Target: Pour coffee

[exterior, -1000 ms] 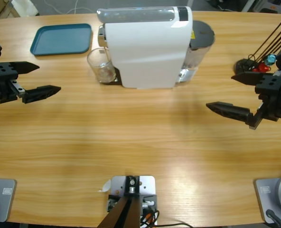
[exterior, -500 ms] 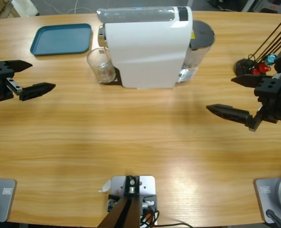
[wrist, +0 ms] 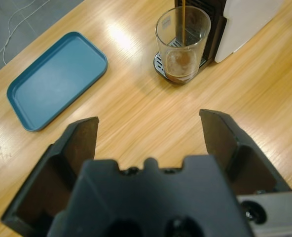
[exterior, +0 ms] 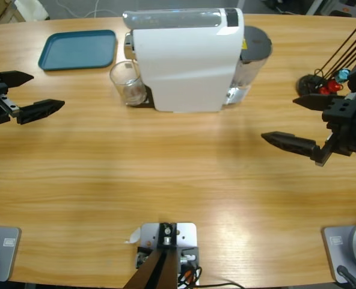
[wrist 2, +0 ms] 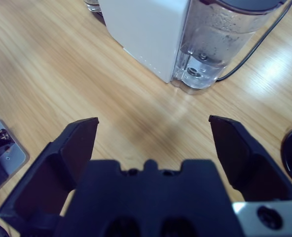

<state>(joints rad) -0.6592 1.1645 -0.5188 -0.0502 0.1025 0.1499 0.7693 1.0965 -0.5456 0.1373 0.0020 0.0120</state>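
Streaming coffee [wrist: 183, 19] into glass [wrist: 182, 44]

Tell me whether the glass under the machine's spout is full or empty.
Nearly empty: in the left wrist view the glass holds only a shallow brown layer of coffee, with a thin stream running in from above.

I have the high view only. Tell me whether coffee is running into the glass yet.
Observer: Yes. The left wrist view shows a thin brown stream falling into the glass.
Operator: Report how much has collected.
Observer: Only a shallow layer of coffee sits at the bottom.
Operator: Confirm what the glass stands on.
Observer: A small round drip grate under the spout of the white coffee machine.
Operator: State the left pincer's condition.
Observer: The left pincer is wide open and empty, aimed at the glass from a distance, with the blue tray off to its side.
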